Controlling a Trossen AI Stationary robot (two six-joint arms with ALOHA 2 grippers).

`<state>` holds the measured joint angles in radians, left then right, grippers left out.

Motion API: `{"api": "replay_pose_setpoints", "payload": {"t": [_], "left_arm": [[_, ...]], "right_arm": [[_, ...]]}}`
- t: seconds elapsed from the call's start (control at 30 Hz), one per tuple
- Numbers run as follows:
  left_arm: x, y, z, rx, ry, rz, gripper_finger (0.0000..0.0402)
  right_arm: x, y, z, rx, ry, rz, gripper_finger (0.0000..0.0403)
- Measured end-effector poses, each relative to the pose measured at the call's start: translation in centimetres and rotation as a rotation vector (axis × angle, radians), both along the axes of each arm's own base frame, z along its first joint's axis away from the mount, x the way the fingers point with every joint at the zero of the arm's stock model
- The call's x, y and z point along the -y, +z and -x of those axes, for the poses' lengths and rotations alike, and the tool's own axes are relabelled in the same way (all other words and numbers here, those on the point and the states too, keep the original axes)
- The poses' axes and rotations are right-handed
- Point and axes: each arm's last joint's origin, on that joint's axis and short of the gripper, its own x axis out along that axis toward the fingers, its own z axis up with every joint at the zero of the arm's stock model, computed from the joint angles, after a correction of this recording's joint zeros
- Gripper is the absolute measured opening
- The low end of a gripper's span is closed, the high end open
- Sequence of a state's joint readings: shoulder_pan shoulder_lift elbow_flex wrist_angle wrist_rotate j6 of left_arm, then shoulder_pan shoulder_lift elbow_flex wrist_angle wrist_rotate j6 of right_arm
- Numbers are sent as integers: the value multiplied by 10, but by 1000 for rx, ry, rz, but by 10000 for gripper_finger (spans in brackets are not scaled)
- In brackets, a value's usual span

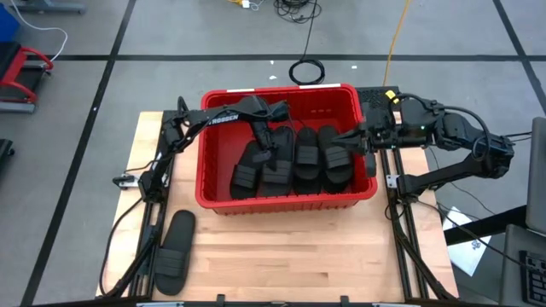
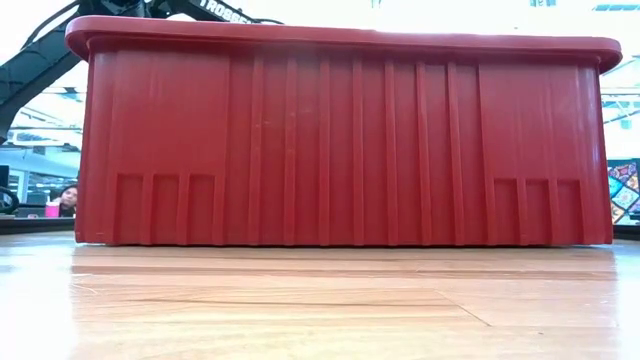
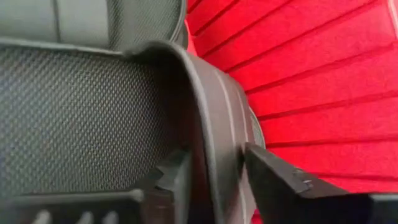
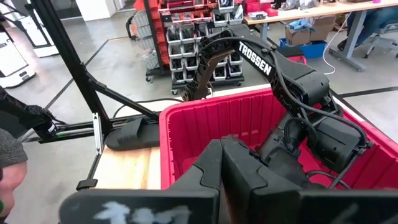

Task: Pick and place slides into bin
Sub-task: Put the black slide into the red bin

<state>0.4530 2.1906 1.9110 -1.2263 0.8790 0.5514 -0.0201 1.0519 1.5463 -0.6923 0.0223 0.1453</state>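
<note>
Left gripper [image 1: 266,141] reaches down inside the bin [image 1: 345,198], at the left part of the row of slides lying there. Its own wrist view shows the two fingers [image 3: 280,180] standing on either side of the ribbed strap edge of a slide [image 3: 211,137]; whether they press on it or stand slightly off it cannot be told. Behind that slide the bin's red ribbed inner wall fills the view.

Right gripper [image 1: 351,139] sits at the bin's right rim, with its fingers [image 4: 242,168] closed together and nothing between them, pointing into the bin toward the left arm.

More than four slides [image 1: 294,158] lie in the bin, the two right ones of the row on top of others, their length running from the far wall to the near wall. One more slide [image 1: 173,251] lies on the table [image 1: 281,256] outside the bin, near the bin's front left corner, well apart from both grippers.

From table height the bin's long red wall blocks everything inside it; only a dark arm segment shows above its rim. Far behind the bin's left end a person [image 2: 66,198] is partly visible in the room.
</note>
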Motion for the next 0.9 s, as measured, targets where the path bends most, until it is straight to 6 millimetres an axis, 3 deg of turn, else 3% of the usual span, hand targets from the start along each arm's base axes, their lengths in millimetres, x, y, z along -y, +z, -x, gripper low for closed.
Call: {"api": "replay_pose_setpoints", "payload": {"t": [0.33,0.57,0.73,0.9], "left_arm": [[1,4,2,-68,64,47,229],[3,25,9,-33,66,26,273],[5,53,21,14,71,-100,300],[13,100,49,67,71,-313,309]], "right_arm": [[0,1,2,5,-1,1,0],[0,1,2,5,-1,5,0],[0,1,2,4,0,8,0],[0,1,2,4,0,11,0]]}}
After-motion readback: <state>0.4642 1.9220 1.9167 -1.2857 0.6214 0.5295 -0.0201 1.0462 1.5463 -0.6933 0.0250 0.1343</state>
